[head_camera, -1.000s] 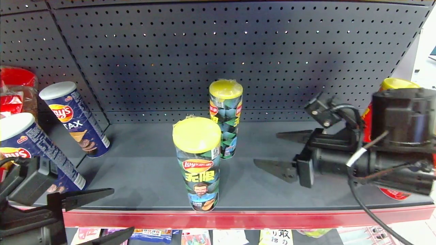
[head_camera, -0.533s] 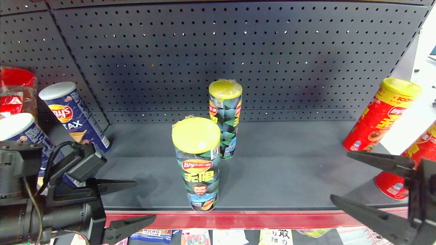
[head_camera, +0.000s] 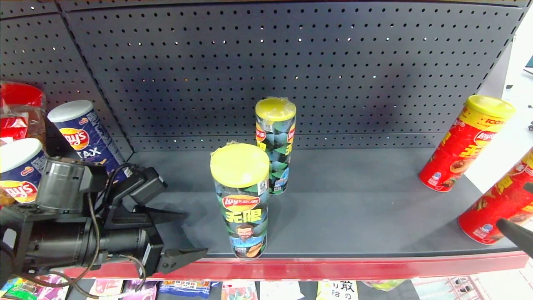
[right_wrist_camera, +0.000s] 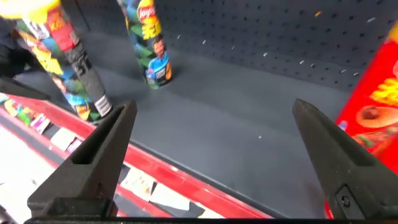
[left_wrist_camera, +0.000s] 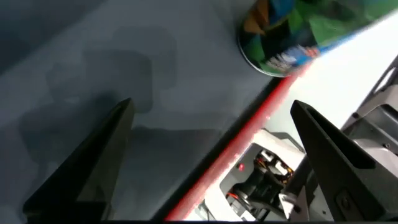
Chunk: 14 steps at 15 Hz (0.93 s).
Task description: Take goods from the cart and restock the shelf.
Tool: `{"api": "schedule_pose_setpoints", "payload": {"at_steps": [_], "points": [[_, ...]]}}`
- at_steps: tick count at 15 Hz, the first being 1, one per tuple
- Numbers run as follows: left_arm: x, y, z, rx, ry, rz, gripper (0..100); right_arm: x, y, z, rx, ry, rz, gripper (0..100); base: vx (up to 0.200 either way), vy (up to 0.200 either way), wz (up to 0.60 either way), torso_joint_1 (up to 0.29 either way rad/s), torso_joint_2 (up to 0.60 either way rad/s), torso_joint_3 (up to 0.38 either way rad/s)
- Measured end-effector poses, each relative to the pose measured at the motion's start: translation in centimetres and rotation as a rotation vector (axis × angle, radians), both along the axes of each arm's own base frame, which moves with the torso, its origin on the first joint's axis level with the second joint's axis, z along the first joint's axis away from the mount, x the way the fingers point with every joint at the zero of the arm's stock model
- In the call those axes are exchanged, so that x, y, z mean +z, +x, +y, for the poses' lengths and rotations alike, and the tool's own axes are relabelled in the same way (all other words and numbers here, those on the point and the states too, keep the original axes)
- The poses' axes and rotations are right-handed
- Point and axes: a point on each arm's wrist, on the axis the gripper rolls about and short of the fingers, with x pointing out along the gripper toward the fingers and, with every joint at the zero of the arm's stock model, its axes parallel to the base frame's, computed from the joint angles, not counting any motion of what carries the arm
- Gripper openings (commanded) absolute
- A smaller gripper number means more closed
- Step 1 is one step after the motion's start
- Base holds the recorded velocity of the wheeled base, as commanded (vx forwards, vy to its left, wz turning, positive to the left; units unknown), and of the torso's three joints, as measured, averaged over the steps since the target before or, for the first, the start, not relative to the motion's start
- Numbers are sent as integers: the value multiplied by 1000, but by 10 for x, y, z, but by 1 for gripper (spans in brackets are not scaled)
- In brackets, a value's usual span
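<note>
Jaws of the left gripper are held wide and empty; the front green can is seen just beside them, untouched.

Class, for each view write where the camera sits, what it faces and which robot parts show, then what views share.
Head view: on the head, facing forward and down at the grey metal shelf; open left gripper lower left, a right fingertip lower right.
Left wrist view: looks past its fingers at the shelf's red front edge.
Right wrist view: looks across the shelf through the open right gripper.
Shared: the front green yellow-lidded can.
</note>
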Motion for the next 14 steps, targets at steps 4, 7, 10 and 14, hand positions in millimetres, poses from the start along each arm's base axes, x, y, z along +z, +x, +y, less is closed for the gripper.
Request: {"api": "schedule_pose_setpoints", "payload": {"at_steps": [4,7,10,14], "points": [[-1,13,-10,-27,0,7,100,2,-4,-2,-8,14,-15,100,0,0,0,0,0,0],[-3,17,-19,-56,2,17,100,2,-4,-2,-10,15,-18,100,0,0,0,0,0,0],[-4,23,-23,-60,3,17,100,4,-4,-2,-10,18,-25,100,0,0,0,0,0,0],[-4,31,-29,-73,2,15,100,5,-4,-2,-11,19,-27,100,0,0,0,0,0,0]]}}
